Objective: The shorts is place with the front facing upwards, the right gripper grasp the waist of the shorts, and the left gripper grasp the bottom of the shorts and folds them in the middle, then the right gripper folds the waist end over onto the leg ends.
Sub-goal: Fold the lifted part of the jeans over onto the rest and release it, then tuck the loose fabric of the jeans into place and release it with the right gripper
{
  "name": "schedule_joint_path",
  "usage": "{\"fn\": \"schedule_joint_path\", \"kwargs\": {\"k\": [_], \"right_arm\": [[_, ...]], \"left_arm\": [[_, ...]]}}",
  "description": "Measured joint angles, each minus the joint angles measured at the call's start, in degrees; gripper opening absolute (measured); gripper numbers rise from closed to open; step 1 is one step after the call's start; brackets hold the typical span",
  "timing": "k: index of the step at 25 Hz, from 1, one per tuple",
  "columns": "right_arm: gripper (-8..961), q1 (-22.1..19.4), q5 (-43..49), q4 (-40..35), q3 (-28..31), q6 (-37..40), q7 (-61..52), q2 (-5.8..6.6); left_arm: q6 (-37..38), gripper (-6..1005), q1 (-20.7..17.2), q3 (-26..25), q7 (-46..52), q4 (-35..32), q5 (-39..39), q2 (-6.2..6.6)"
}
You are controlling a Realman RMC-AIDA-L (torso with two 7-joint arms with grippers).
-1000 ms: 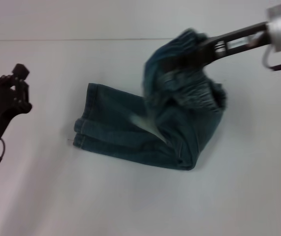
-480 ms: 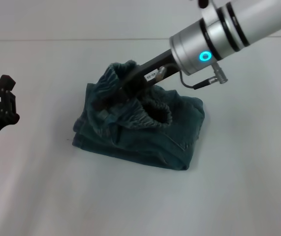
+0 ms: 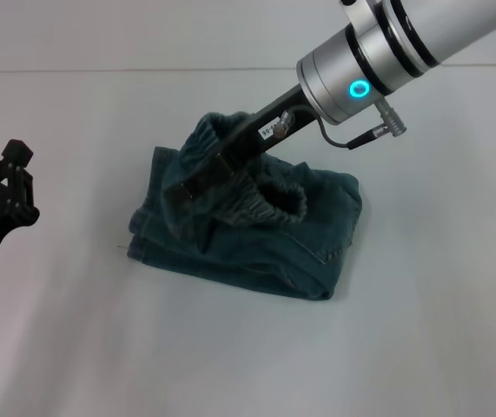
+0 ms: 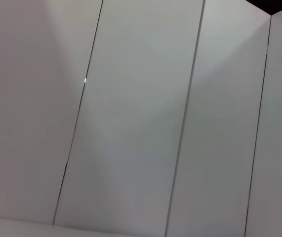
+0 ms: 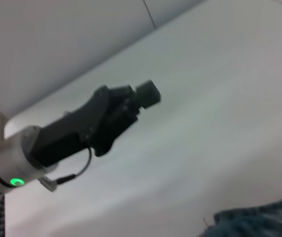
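Observation:
The blue-green denim shorts (image 3: 261, 252) lie folded in a compact bundle in the middle of the head view. My right gripper (image 3: 188, 189), black with a white label, reaches down and left from its silver arm (image 3: 378, 61). It is opening to let go of the gathered waist (image 3: 274, 207), which is bunched over the leg ends (image 3: 142, 236) at the bundle's left side. My left gripper (image 3: 9, 187) stays at the far left, apart from the shorts, and also shows in the right wrist view as the left gripper (image 5: 128, 106). A corner of the shorts (image 5: 259, 219) shows there too.
The shorts rest on a plain white table (image 3: 404, 339) whose back edge meets a pale wall (image 3: 143, 35). The left wrist view holds only white wall panels (image 4: 141, 123).
My right gripper has swung the waist from high at the right down and left onto the leg ends, so the shorts now form a shorter bundle. The left gripper has shifted only slightly.

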State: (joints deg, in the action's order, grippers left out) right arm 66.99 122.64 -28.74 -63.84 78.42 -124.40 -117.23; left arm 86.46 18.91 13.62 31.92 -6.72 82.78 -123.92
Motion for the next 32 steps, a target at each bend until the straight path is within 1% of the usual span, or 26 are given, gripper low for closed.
{"fn": "schedule_joint_path", "kwargs": {"k": [5, 9, 14, 20, 23, 25, 28, 32], "right_arm": [[780, 2.1, 4.6, -0.7, -0.4, 0.9, -2.8, -0.03], [946, 3.7, 7.8, -2.0, -0.3, 2.6, -4.6, -0.38], [947, 3.8, 7.9, -3.0, -0.2, 7.1, -5.0, -0.53], [947, 3.5, 7.7, -3.1, 0.6, 14.5, -5.0, -0.42], [947, 3.2, 7.6, -3.1, 1.0, 17.9, -4.6, -0.59], [948, 3.0, 8.0, -2.8, 0.3, 18.5, -4.4, -1.00], [948, 2.7, 9.6, -2.4, -1.8, 17.8, -4.4, -1.93], [948, 3.0, 10.6, 0.6, -4.5, 14.2, -4.3, -2.84]], "left_arm": [[-0.7, 2, 0.1, 0.0, 0.0, 0.0, 0.0, 0.00], [-1.9, 2, 0.3, 0.7, -0.1, 0.0, 0.1, 0.00], [-2.3, 2, 0.4, 1.5, -0.1, -0.2, 0.1, 0.00], [-2.5, 2, 0.4, 1.5, -0.1, -0.4, 0.1, 0.00], [-3.0, 2, 0.7, 1.5, -0.1, -0.4, 0.1, 0.00], [-3.1, 3, 1.0, 1.5, -0.1, -0.5, 0.1, 0.00], [-3.1, 3, 1.2, 1.5, -0.1, -0.7, -0.1, 0.00], [-3.1, 3, 1.4, 1.0, 0.1, -1.2, -0.3, 0.00]]}}
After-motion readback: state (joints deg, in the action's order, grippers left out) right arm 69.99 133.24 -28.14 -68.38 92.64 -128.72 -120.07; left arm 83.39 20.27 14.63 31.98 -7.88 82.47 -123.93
